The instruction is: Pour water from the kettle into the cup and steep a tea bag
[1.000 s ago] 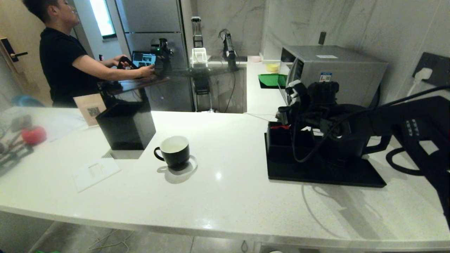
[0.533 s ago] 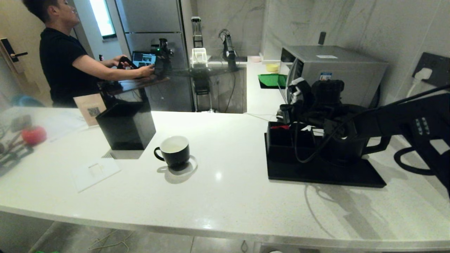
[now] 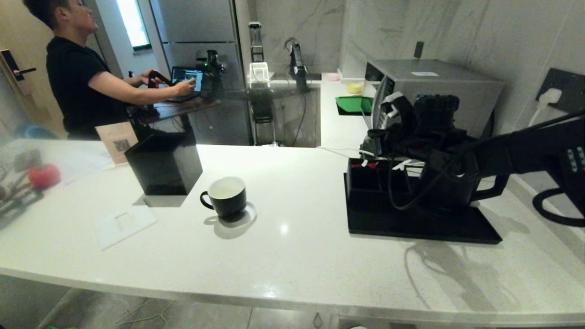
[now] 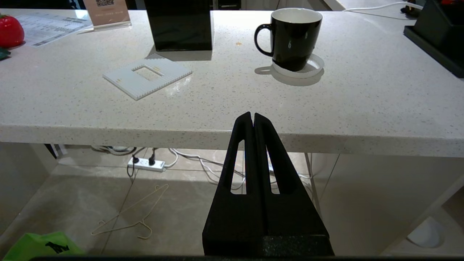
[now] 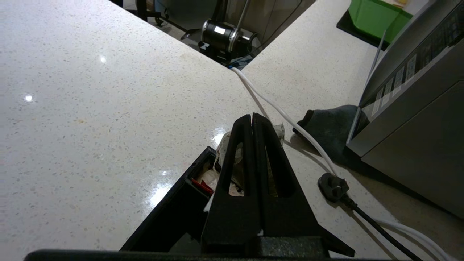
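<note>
1. White speckled stone covered the desk [image 3: 297, 237], which filled most of the head view, with marble walls behind it and a grey microwave [image 3: 438, 91] at the upper right.
2. At the upper left of the head view a person [image 3: 77, 77] in a black shirt stood at a side stand, hands on a laptop [image 3: 185, 77].
3. Left of centre sat the cup [image 3: 226, 195], black outside and white inside, upright on a clear round coaster [image 4: 308, 67], its handle turned toward the left of the frame.
4. Just to the upper left of the cup stood an open-topped black square box [image 3: 164, 164], and a white flat frame plate [image 3: 125, 224] lay below that box.
5. At the right a black tray [image 3: 420, 226] held a compartment box [image 3: 370, 183] with small packets, and the kettle [image 3: 457, 187] stood on the tray, mostly hidden by the arm, with its loop handle pointing right.
6. The right tool [image 5: 252, 119] hung above the tray's compartment end, over the packets, with its two fingers pressed together and a tea bag held between them.
7. In the right wrist view a white cable [image 5: 282, 116], a black plug [image 5: 333, 186] and a dark cloth [image 5: 330, 127] lay on the desk beside the microwave.
8. The left tool [image 4: 252, 117] sat below the desk's front edge, fingers closed flat against each other and empty, pointing toward the cup.
</note>
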